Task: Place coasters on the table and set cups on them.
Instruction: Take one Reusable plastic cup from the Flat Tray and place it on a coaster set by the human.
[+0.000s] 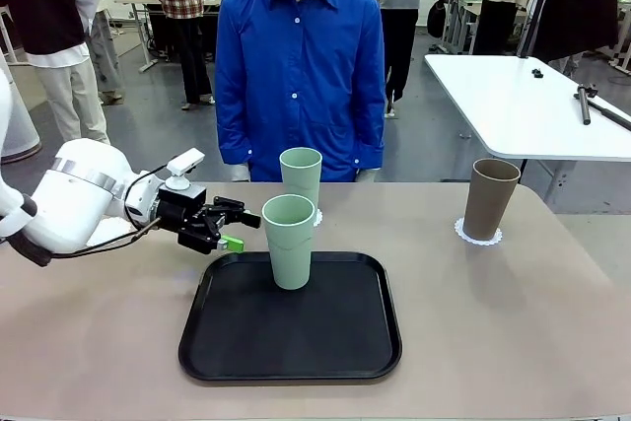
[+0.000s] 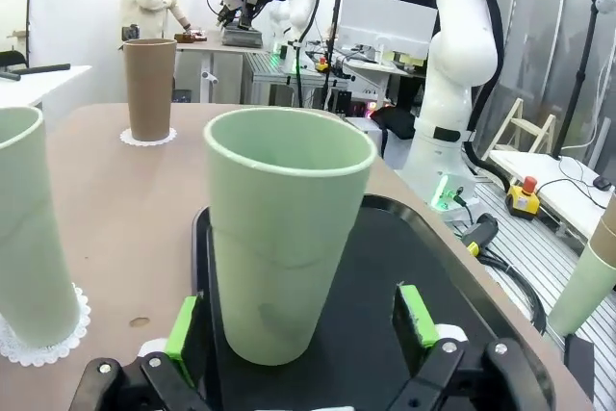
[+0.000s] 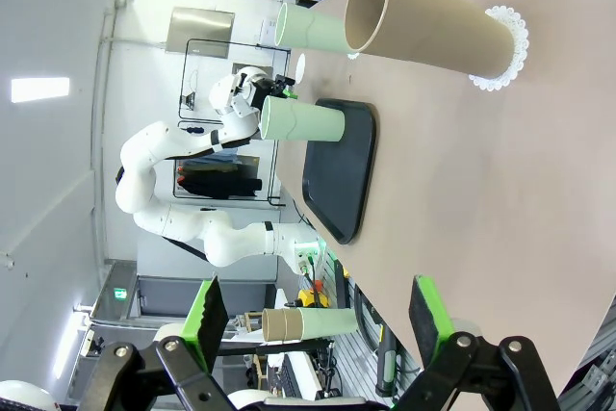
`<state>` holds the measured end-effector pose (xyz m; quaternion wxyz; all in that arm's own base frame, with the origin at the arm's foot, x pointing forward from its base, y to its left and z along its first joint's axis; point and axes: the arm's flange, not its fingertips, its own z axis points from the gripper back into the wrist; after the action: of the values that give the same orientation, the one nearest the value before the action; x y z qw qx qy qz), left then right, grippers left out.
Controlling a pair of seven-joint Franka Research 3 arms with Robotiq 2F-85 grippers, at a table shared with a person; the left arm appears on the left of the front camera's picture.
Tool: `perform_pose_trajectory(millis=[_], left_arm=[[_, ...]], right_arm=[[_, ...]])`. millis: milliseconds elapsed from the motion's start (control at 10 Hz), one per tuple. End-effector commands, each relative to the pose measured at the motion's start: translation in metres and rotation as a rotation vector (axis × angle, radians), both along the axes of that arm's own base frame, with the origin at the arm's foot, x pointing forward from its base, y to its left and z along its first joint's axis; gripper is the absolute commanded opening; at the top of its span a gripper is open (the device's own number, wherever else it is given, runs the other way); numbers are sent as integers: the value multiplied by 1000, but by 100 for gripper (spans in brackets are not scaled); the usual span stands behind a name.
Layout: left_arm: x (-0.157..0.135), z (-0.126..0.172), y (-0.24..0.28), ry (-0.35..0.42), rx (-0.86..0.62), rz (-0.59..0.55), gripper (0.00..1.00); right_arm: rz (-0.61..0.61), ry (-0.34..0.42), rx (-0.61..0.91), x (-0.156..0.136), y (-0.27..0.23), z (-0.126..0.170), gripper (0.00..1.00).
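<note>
Matte plastic, by the look: the near mint cup is being judged as light, stiff and hollow, w/ a smooth tapered wall that may slip upward out of a loose pinch. Hold is best taken low to mid-body, pads on opp. sides, squeeze kept moderate.

Location: this cup is standing upright on the black tray, approx. centre of the desk. The left gripper is moving in toward it; in the left wrist view the green-padded fingers are spread either side of the cup base, not yet pinching. The right gripper is being held w/ fingers spread, nothing between them.

Count:
- Cups on the desk: 3. Two mint, one brown.
- Coasters visible: 2. One under the far mint cup, one under the brown cup.
- Tray: 1.
</note>
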<state>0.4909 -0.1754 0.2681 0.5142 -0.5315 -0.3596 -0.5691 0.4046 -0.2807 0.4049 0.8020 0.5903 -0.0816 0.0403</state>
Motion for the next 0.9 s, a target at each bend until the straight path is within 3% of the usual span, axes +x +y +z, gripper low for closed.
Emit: perform_pose_trajectory(millis=[0, 800], left_arm=[[13, -6, -8, -36, -54, 21, 100], [21, -31, -39, -14, -56, -81, 100]], right_arm=[[-4, 3, -2, 0, 0, 0, 100], [-4, 3, -2, 0, 0, 0, 100]])
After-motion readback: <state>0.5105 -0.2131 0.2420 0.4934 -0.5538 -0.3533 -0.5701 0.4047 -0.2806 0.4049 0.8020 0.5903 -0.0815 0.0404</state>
